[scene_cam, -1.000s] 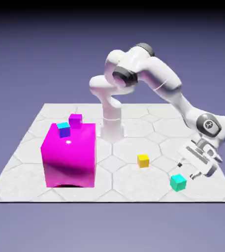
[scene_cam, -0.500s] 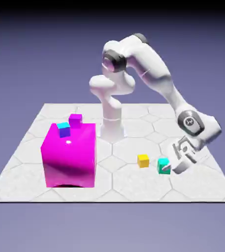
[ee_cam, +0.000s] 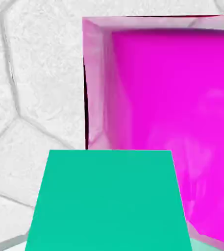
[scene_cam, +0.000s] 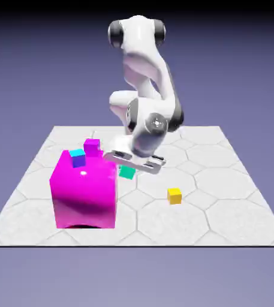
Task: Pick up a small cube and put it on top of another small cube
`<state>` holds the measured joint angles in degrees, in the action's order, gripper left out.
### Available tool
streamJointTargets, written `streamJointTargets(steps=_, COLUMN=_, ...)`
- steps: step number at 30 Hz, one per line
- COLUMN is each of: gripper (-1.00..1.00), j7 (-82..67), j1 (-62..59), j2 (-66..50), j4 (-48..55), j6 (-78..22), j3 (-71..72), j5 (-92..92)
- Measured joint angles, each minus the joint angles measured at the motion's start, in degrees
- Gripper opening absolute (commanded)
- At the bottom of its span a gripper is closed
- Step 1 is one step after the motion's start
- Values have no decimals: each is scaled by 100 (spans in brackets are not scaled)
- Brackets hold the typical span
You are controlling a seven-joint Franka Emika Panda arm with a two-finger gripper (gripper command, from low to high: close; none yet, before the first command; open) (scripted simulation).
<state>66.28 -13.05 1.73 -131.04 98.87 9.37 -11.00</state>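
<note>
On the tabletop (scene_cam: 235,222), pale and patterned with dark-lined cells, your largest thing is the white arm (scene_cam: 145,54), which rises from the far side and bends down toward the near side, its hand just right of the big magenta block. That block (scene_cam: 85,195) stands in the left part of the tabletop, its front face glossy. Your pincer (scene_cam: 127,171) is clenched on the small teal-green cube (scene_cam: 127,172), holding it beneath the hand, near the block's right side; in the hand view the cube fills the bottom middle, with a grey fingertip showing low on either side and the magenta block behind it. Of the small cubes, you have a magenta one (scene_cam: 92,147) at the block's far edge, a cyan-topped one with blue-purple sides (scene_cam: 78,158) just left of it and nearer, and a yellow one (scene_cam: 174,196) resting on the tabletop, right of the middle.
</note>
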Motion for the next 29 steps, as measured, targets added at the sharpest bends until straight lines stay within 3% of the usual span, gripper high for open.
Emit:
streamJointTargets(steps=18, gripper=-100, j7=3742, j1=-973, j2=3190, j4=-1554, j6=145, j3=-3739, j5=3355)
streamJointTargets(steps=22, gripper=-100, j7=4141, j1=-908, j2=3291, j4=-1602, j6=92, j3=-4309, j5=3313)
streamJointTargets(steps=25, gripper=-100, j7=3927, j1=-756, j2=3159, j4=-2207, j6=838, j3=-4215, j5=3566)
streamJointTargets(steps=26, gripper=100, j7=3857, j1=-707, j2=3117, j4=-2403, j6=1079, j3=-4184, j5=3648)
streamJointTargets(steps=29, gripper=100, j7=3931, j1=-758, j2=3160, j4=-2201, j6=826, j3=-4215, j5=3556)
